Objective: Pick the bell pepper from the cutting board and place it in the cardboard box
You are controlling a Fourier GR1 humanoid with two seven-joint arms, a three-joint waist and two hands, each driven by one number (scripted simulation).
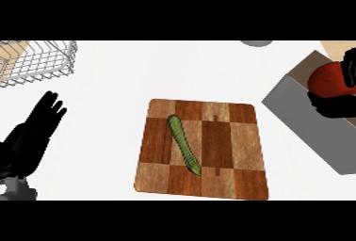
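The red bell pepper is held at the right edge of the head view, over the open cardboard box. My right hand is curled round it, fingers above and below, and hides much of it. The wooden cutting board lies at the centre and carries only a long green cucumber lying aslant. My left hand rests open at the left, fingers pointing up, well away from the board.
A wire basket stands at the back left corner. A grey round object shows partly at the back edge. The box's grey outer wall faces the board's right side.
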